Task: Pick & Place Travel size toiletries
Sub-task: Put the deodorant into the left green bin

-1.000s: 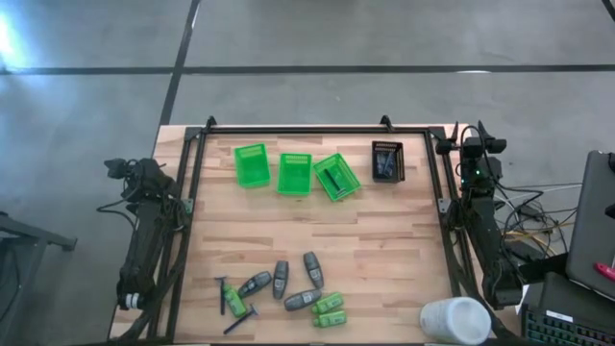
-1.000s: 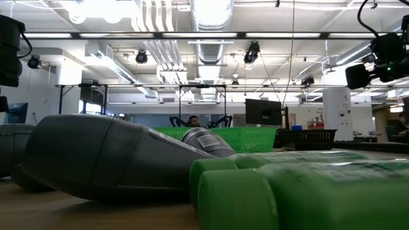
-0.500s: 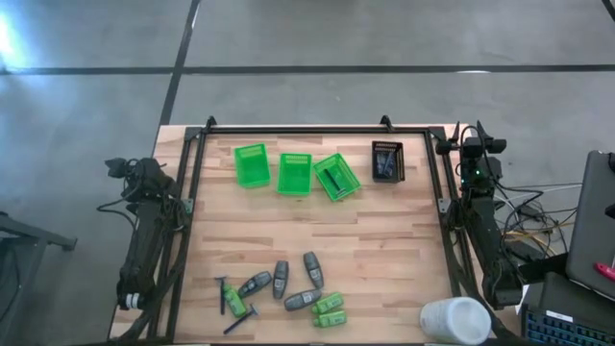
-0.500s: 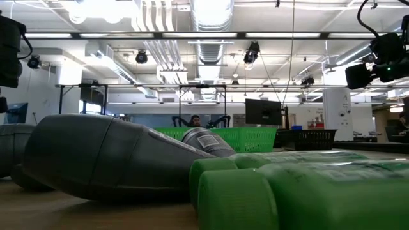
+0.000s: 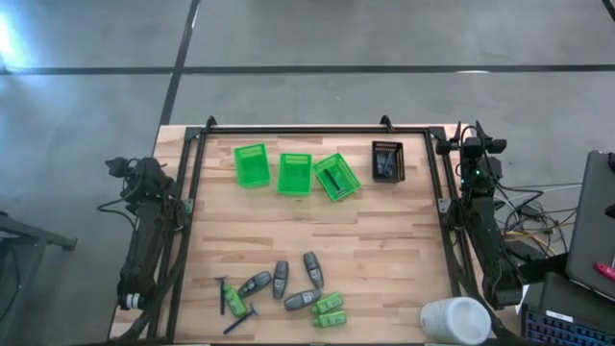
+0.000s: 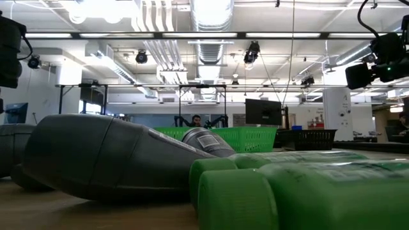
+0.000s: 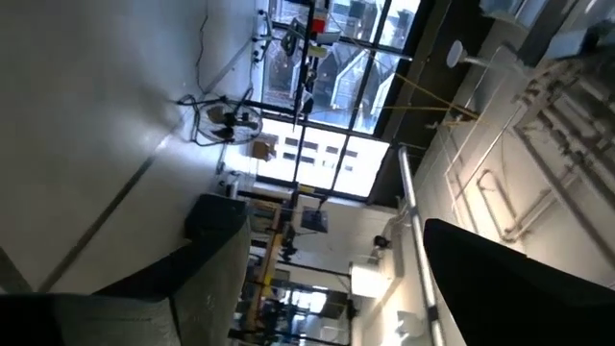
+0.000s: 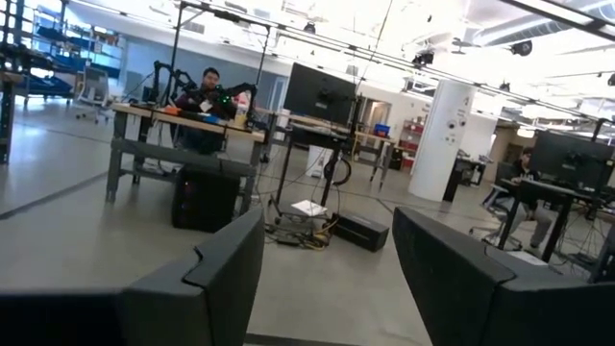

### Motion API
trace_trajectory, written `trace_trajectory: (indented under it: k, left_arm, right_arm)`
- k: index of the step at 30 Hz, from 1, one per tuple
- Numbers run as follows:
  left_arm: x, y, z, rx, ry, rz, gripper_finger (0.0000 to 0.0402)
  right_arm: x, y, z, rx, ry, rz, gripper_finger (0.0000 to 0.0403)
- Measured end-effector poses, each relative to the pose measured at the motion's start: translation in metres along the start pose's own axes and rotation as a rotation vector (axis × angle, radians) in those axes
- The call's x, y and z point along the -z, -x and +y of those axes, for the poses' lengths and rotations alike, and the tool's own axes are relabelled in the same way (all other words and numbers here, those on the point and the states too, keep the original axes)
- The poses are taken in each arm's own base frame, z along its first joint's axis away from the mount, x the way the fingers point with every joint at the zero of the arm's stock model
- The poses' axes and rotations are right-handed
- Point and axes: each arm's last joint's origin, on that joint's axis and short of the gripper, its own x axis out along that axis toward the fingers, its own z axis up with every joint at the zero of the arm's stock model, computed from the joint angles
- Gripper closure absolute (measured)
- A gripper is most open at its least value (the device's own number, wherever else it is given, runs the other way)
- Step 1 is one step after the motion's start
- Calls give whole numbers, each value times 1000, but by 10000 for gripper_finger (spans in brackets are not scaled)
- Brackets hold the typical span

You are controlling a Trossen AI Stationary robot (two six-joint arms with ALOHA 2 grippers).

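Note:
The travel size toiletries lie in a loose cluster near the table's front edge. There are dark grey tubes [image 5: 280, 277], green little bottles [image 5: 330, 310] and thin dark blue razors, all lying flat on the wood. The low view shows a grey tube [image 6: 96, 156] and green bottles [image 6: 300, 191] up close. My left gripper [image 5: 117, 167] is folded back off the table's left edge, open [image 7: 336, 288] with nothing between its fingers. My right gripper [image 5: 478, 146] sits off the far right corner, open [image 8: 327, 279] and pointing into the room.
Three green mesh baskets [image 5: 294, 174] and a black basket [image 5: 387, 160] stand in a row along the far side. A big white cylinder [image 5: 455, 320] stands at the front right corner. Bare wood lies between the baskets and the toiletries. A person [image 8: 204, 91] sits at a distant desk.

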Motion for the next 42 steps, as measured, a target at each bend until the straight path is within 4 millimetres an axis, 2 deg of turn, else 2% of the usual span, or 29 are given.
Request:
trace_trajectory:
  k: [4,7,9,10,12,14,16,18,21,26,30,36,40,42]
  left_arm:
    - [-2,0,-2,10,91,-31,86]
    - [-2,0,-9,39,399,-44,86]
    - [3,1,-13,2,508,126,86]
    - [8,2,-15,-35,515,288,86]
    - [18,8,-16,-106,388,693,86]
    - [25,14,-12,-93,161,1009,86]
    - [28,21,-11,10,-57,1246,86]
    - [29,26,-11,136,-207,1390,86]
    - [30,31,-16,331,-377,1446,86]
    - [28,39,-36,686,-662,1351,86]
    - [27,47,-54,873,-765,1328,86]
    - [35,69,-67,1079,-966,1553,86]
    - [49,93,-90,1291,-1067,1703,86]
    - [58,111,-95,1368,-1133,1824,86]
  right_arm:
    - [0,0,0,0,0,0,178]
    - [0,0,0,-1,0,1,171]
    - [0,0,0,-1,0,1,164]
    - [0,0,0,-1,0,0,161]
    - [0,0,0,-1,0,0,154]
    - [0,0,0,-1,0,0,146]
    - [0,0,0,-1,0,1,139]
    - [0,0,0,-2,0,1,132]
    - [0,0,0,-1,0,1,122]
    - [0,0,0,-2,0,2,106]
    - [0,0,0,-1,0,1,93]
    - [0,0,0,-1,0,1,73]
    - [0,0,0,-1,0,1,59]
    - [0,0,0,-1,0,1,52]
